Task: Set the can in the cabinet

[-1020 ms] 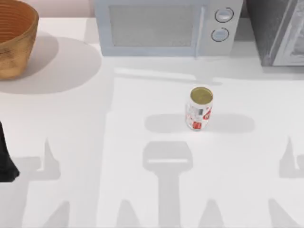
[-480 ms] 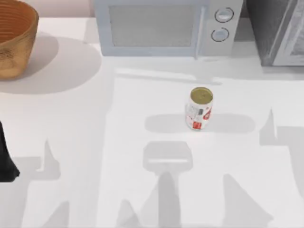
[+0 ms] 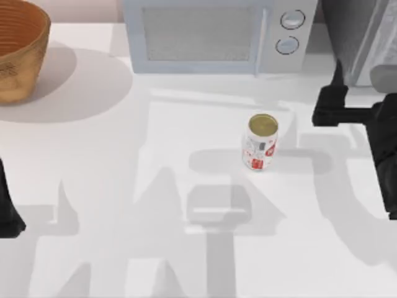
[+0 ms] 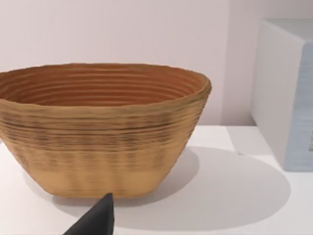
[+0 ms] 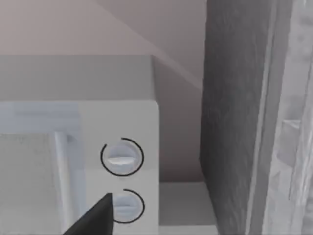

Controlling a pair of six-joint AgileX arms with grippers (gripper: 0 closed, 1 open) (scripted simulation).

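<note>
- Basket (image 3: 18, 49) of woven brown sits at the far left of the surface (image 3: 124, 186), well apart from everything the task needs; the left claw (image 3: 7, 211) is parked at the left edge, near the front, and whether its fingers are spread I cannot tell; it has no part in this step.
- Microwave (image 3: 211, 37) with two round knobs (image 3: 291, 20) stands along the back, centre; it is not the target, so the carry should skirt it.
- Can (image 3: 260, 141) stands upright in the open middle of the surface, nothing touching it, gold top up; a grasp on its sides, level and square, seems best to keep it from tipping.
- Right claw (image 3: 332, 112) hovers right of the can and apart from it, just in front of the cabinet (image 3: 360, 43); I cannot tell whether its fingers are spread or pressed together; judging by this, the step is the approach, and it likely calls for swinging toward the can and coming down with fingers either side.
- Cabinet, dark speckled with a pale door panel (image 5: 293, 122), fills the back right corner; its door looks shut, which may need handling first.
</note>
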